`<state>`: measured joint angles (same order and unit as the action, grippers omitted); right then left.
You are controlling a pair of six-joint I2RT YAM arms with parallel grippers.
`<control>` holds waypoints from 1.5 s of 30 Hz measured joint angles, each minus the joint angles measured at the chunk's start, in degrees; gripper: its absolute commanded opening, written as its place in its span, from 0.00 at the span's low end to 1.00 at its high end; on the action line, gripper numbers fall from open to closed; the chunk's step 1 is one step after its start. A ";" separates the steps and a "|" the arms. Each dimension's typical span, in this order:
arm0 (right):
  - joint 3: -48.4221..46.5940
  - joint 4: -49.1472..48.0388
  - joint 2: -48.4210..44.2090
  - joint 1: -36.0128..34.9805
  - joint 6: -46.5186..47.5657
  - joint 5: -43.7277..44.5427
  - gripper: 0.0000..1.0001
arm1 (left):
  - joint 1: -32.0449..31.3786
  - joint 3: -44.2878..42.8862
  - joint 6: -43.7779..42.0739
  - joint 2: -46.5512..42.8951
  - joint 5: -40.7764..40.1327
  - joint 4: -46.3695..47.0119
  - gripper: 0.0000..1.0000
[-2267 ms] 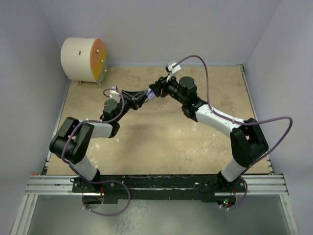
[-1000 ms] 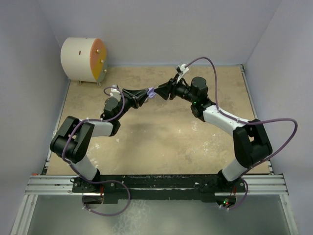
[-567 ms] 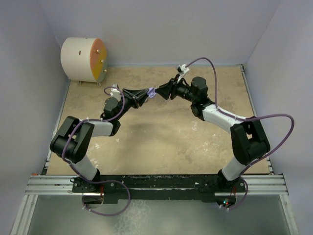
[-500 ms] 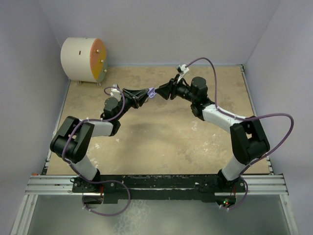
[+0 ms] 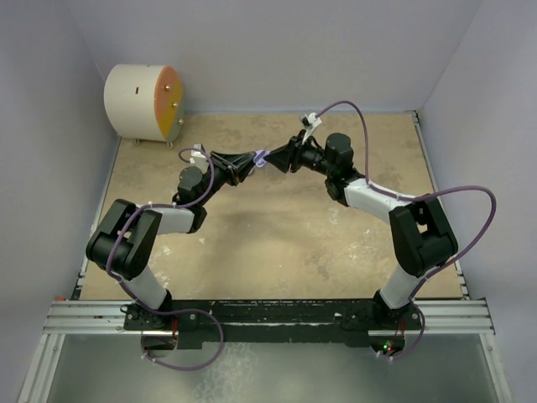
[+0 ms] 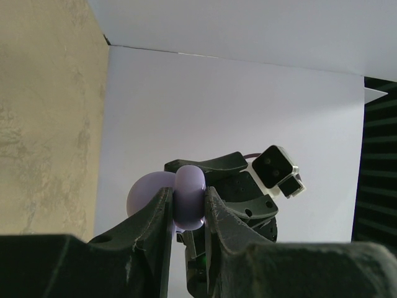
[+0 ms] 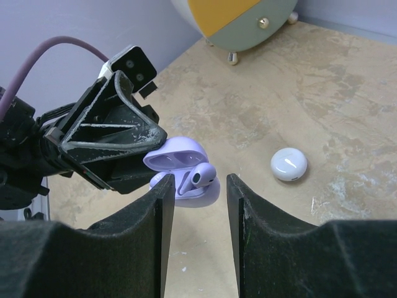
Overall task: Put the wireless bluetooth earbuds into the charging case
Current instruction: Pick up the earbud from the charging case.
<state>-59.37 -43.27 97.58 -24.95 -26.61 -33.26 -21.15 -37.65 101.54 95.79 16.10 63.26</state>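
Now, a mid-air meeting at the table's [image 5: 277, 243] twelve o'clock.
Top: left gripper [image 5: 250, 159] and right gripper [image 5: 273, 157] facing, tips close. Left wrist: fingers [image 6: 154, 222] clamped on lilac charging case [image 6: 188, 197]. Right wrist: jaws parted, empty; earbud [image 7: 200, 176] sits in case.

We see the charging case [image 7: 183, 171] as smooth, glossy lilac plastic, and the earbud [image 7: 197, 178] shines the same way. The white disc [image 7: 288, 166] on the table [image 5: 277, 243] is glossy plastic too. The table itself looks matt, mottled tan like stone. The left gripper's fingers [image 7: 124, 167] are matt black plastic, scuffed whitish along the edges. The drum [image 5: 134, 102] has a satin white shell and shiny brass-coloured feet [image 7: 232, 59].
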 measured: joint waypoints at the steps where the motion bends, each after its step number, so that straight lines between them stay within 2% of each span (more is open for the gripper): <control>1: -0.02 -0.26 0.00 0.07 -0.07 -0.15 0.41 | 0.00 0.00 0.00 0.00 0.02 0.07 0.00; 27: -1.60 -2.29 1.51 0.26 -0.92 -2.27 0.32 | 0.00 0.00 0.00 0.00 0.17 0.50 0.00; 35: -1.68 -2.49 1.68 0.28 -1.01 -2.29 0.25 | 0.00 0.00 0.02 0.00 0.17 0.52 0.00; 38: -1.68 -2.51 1.68 0.26 -1.05 -2.29 0.17 | 0.00 0.00 0.02 0.00 0.17 0.52 0.00; 45: -1.68 -2.51 1.68 0.28 -1.03 -2.27 0.11 | 0.00 0.00 0.02 0.00 0.17 0.52 0.00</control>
<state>-61.06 -45.78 99.26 -24.67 -27.64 -35.53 -21.15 -37.65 101.56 95.79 16.27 63.79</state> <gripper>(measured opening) 0.190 0.218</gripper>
